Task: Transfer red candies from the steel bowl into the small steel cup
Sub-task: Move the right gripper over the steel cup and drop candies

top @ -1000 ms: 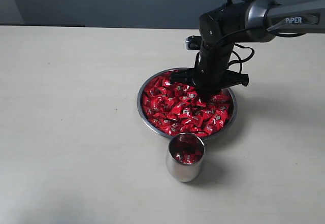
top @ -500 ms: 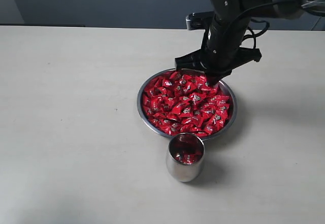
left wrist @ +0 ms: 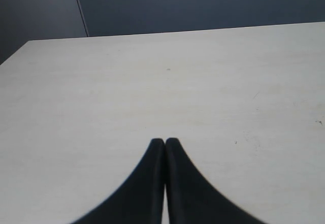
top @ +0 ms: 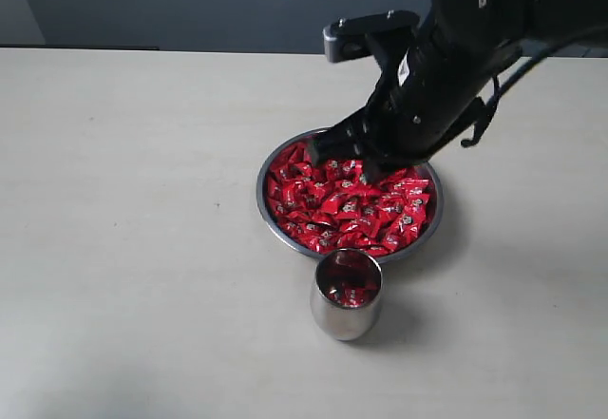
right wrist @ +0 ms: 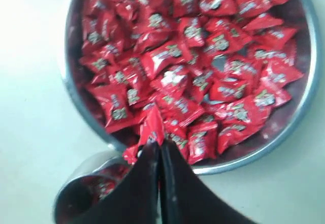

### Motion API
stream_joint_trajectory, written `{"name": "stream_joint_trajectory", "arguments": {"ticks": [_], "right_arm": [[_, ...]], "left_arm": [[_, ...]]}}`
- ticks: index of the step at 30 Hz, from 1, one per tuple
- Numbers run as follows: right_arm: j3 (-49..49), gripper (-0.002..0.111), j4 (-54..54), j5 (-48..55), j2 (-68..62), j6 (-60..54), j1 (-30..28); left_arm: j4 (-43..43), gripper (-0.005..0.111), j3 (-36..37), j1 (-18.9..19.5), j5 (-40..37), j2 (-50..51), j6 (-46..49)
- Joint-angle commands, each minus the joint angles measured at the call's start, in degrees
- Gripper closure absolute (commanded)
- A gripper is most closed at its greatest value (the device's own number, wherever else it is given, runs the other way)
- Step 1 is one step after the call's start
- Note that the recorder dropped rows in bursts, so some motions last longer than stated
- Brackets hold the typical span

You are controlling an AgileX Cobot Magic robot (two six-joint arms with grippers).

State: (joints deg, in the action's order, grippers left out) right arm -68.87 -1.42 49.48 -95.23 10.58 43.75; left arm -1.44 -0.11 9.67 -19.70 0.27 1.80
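Red candies [right wrist: 203,56]: one pinched, cup off to the side of my tips
My right gripper [right wrist: 156,144] has its fingers pressed together on a single candy [right wrist: 152,126], whose red wrapper sticks out past the tips; nearest to it is the small steel cup [top: 347,322], upright and just beside the steel bowl [top: 259,191] on the bowl's near side in the exterior view, with a few candies already inside, and I judge the coming move to be a short carry from over the bowl to that narrow mouth, which lies beside my tips and not beneath them; beyond, the heap fills the bowl; farthest off, my left gripper [left wrist: 165,141] hangs with fingers closed on nothing above bare table [left wrist: 152,82], so the right arm is plainly the nearer one
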Motion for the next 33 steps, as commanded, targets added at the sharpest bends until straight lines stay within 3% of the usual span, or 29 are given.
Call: {"name": "stream_joint_trajectory", "arguments": {"ticks": [1,13,24,26,33], "right_arm": [[4.4,0.109,-1.5,-2.3,1.3,-0.5,3.8],[7.5,0.109,-2.3,-2.3,1.3,-0.5,8.3],[7.5,0.109,-1.2,0.7,1.3,-0.5,8.3],[7.5,0.104,-1.2,1.3,1.3,-0.5,8.3],[7.5,0.070,-1.2,1.2,1.3,-0.5,8.3]], "left_arm": [[-0.1,0.106,0.1,0.1,0.6,-0.3,-0.1],[-0.1,0.106,0.1,0.1,0.6,-0.3,-0.1],[-0.1,0.106,0.1,0.1,0.6,-0.3,-0.1],[-0.1,0.106,0.1,0.1,0.6,-0.3,-0.1],[-0.1,0.106,0.1,0.1,0.6,-0.3,-0.1]]}}
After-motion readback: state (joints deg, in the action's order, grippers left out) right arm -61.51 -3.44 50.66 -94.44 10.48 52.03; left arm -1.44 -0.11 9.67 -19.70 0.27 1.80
